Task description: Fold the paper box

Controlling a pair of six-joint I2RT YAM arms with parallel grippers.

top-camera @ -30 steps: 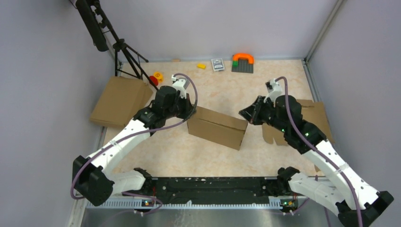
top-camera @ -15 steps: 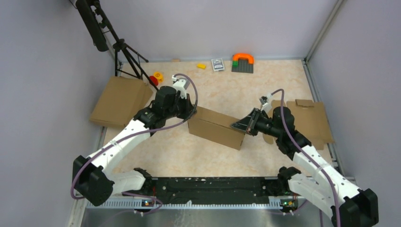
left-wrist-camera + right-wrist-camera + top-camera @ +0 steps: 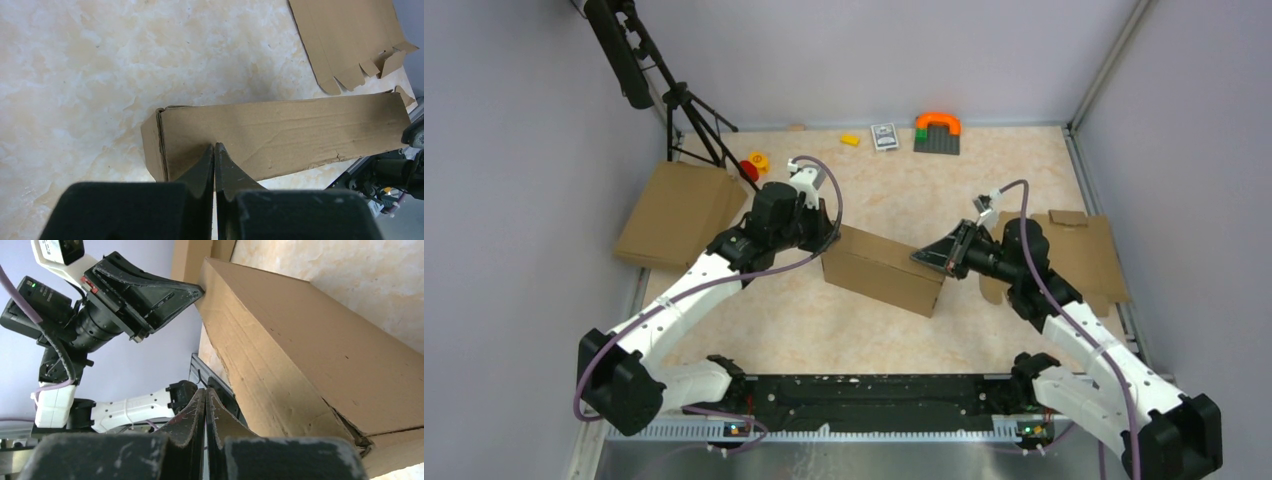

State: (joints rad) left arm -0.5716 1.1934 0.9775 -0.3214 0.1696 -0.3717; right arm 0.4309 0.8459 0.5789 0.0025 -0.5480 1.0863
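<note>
left pincer (image 3: 832, 232) and right pincer (image 3: 916, 260) (both squeezed together) flank the paper box (image 3: 884, 268).

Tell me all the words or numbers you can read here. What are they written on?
No text here can be read.
Plain brown cardboard box: no print shows on it.
Small dark patterned card by the far wall: too small to read.
White camera block on the left arm's wrist: dark marks, too blurred to read.
</note>
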